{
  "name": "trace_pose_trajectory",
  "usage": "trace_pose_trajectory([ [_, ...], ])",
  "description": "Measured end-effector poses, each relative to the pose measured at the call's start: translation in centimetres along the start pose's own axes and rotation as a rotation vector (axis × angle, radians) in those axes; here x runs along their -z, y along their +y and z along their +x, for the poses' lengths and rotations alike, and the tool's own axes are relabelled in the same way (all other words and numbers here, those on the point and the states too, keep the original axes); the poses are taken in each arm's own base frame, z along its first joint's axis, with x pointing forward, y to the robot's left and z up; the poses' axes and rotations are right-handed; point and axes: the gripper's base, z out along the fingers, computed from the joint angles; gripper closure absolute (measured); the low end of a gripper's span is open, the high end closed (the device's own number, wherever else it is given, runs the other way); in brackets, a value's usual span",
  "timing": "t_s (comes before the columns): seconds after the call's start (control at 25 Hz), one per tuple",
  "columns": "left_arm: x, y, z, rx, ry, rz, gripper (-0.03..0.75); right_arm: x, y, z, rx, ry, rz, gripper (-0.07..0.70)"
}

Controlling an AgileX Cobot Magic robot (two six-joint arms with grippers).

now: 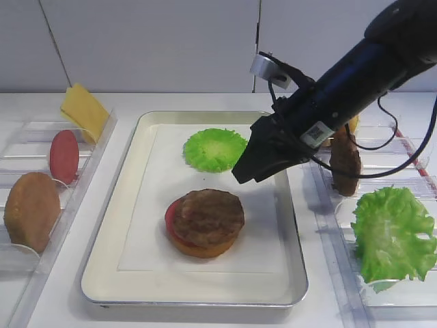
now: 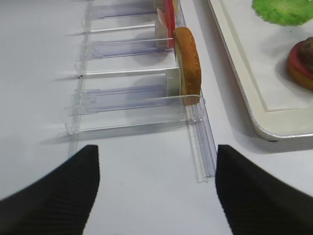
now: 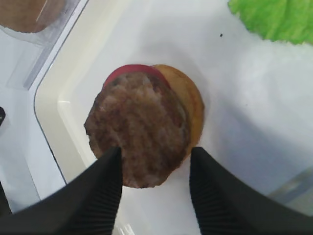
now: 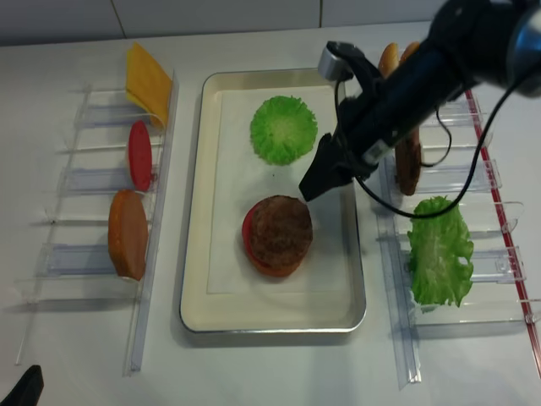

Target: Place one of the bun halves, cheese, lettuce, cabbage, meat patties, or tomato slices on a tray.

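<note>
Nearest the camera, the tray (image 1: 95, 273) shows its raised rim and white paper lining. On it sits the stack: a meat patty (image 1: 208, 216) on top, a tomato slice (image 1: 169, 217) peeking out at the left, a bun half (image 1: 205, 247) underneath. Just beyond and above, the right tool (image 1: 247, 174) hovers over the tray with its jaws spread and nothing between them; the wrist view looks straight down on the patty through the gap. Farther back lies the round green cabbage leaf (image 1: 214, 149), flat on the paper.

Handling, as I judge it: the patty looks thick and firm, rough enough to grip, best taken across its edge. The lettuce (image 1: 392, 232) in the right rack looks limp and light; pinch near its pale stem. The left tool (image 2: 156, 191) is parked over the desk, jaws spread, empty.
</note>
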Motion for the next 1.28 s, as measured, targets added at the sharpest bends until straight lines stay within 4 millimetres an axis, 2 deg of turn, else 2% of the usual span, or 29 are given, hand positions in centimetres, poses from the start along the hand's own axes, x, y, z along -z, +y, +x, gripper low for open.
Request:
trace_pose_trajectory([
  [0.2,0.0,0.0,0.0,0.0,0.0,0.0,0.242,2.1,0.6,-1.7,0.051,0.084,0.079,0.26],
  [0.36,0.0,0.0,0.0,0.0,0.0,0.0,0.242,4.6,0.1,-2.9,0.051,0.157,0.302,0.26],
  [0.56,0.0,0.0,0.0,0.0,0.0,0.0,0.242,7.6,-0.1,-3.4,-0.003,0.19,0.557,0.26],
  [0.76,0.0,0.0,0.0,0.0,0.0,0.0,0.242,10.4,1.5,-3.1,-0.032,0.152,0.692,0.26],
  [0.88,0.0,0.0,0.0,0.0,0.0,0.0,0.242,12.4,3.8,-2.8,-0.024,0.085,0.72,0.26],
  [1.04,0.0,0.0,0.0,0.0,0.0,0.0,0.242,14.8,7.1,-1.0,0.005,0.013,0.743,0.26],
  [1.28,0.0,0.0,0.0,0.0,0.0,0.0,0.242,16.2,10.7,4.8,0.028,0.0,0.761,0.26],
])
